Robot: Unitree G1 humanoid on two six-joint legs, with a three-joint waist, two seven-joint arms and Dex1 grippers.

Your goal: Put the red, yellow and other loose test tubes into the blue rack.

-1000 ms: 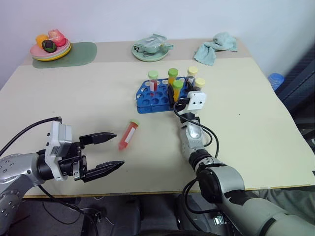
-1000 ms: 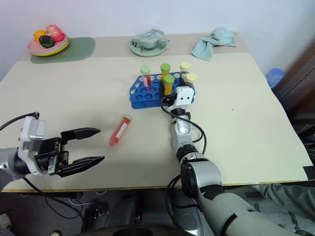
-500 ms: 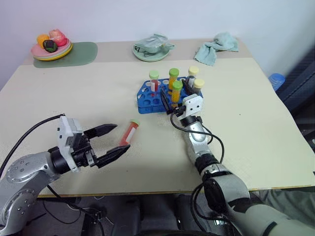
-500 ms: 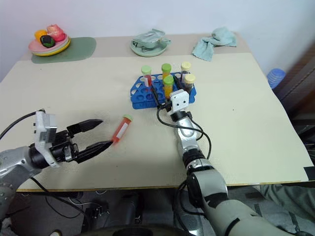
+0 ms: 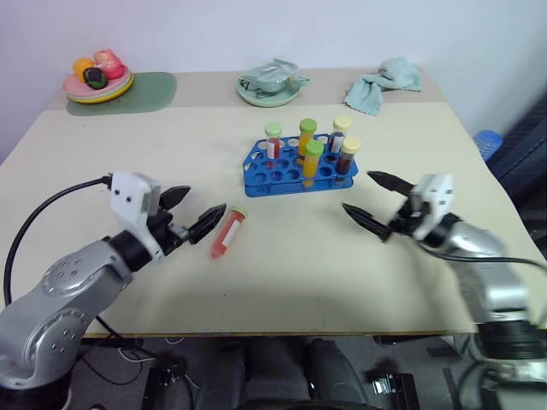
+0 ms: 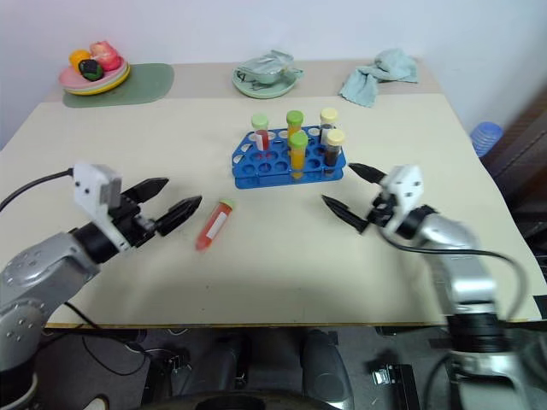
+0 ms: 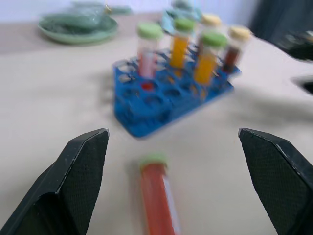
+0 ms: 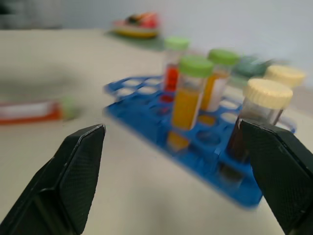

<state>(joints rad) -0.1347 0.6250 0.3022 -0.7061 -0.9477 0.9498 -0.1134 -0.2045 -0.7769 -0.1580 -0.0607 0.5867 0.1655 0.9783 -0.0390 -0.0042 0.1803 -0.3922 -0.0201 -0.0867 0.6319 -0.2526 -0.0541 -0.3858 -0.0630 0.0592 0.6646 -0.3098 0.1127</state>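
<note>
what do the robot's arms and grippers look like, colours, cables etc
Both arms are silver-grey metal with rounded joint housings. Each left gripper and right gripper has two black, pointed fingers with textured inner faces, topped by a white boxy camera module. A black cable loops from each wrist.
</note>
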